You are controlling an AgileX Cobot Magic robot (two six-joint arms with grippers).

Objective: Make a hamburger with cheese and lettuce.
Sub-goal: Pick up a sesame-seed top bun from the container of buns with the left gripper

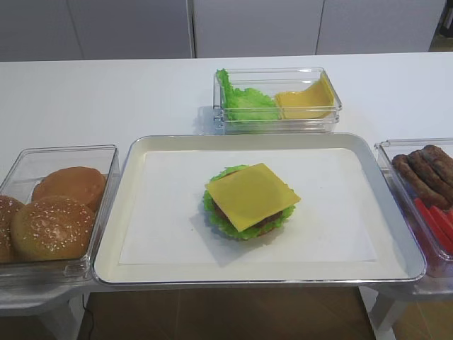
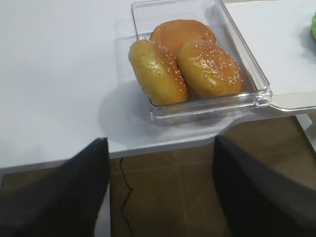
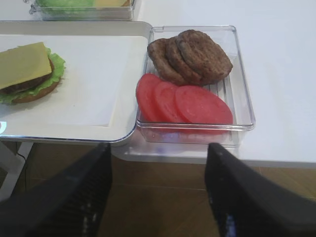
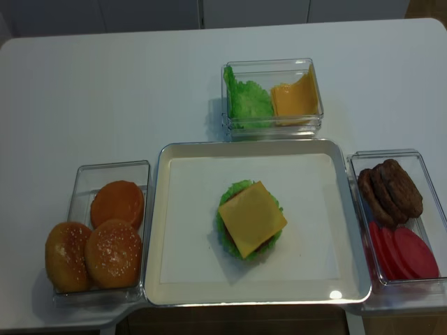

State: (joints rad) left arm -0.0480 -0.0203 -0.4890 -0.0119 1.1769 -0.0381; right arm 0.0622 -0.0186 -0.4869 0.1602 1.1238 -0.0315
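Exterior high, tray: we see the tray (image 1: 127, 212) mid-table, lined with white paper.
Exterior high, hamburger: the hamburger (image 1: 249, 202) sits near the tray's middle, no top bun on it.
Exterior high, cheese: the cheese (image 1: 253, 195) lies on top, corners overhanging the lettuce (image 1: 212, 207) frill beneath.
Exterior high, bins: buns (image 1: 53, 227) lie in the left bin, spare leaves and slices in the back bin (image 1: 277, 99), patties at the right edge.
Exterior high, arms: we find neither gripper in this view.

Right wrist, right gripper: the right gripper (image 3: 160, 192) hangs off the table's front edge, its fingers (image 3: 247, 197) spread wide with nothing between them.
Right wrist, bin: patties (image 3: 190, 55) lean in a row behind tomato slices (image 3: 185, 103).
Right wrist, hamburger: it shows at the left, on the tray.

Left wrist, left gripper: the left gripper (image 2: 160, 192) is above table height, fingers well apart and empty.
Left wrist, buns: two seeded buns and a plain one fill the bin.

Realsense, hamburger: centred on the tray, cheese uppermost, lettuce ringing it.
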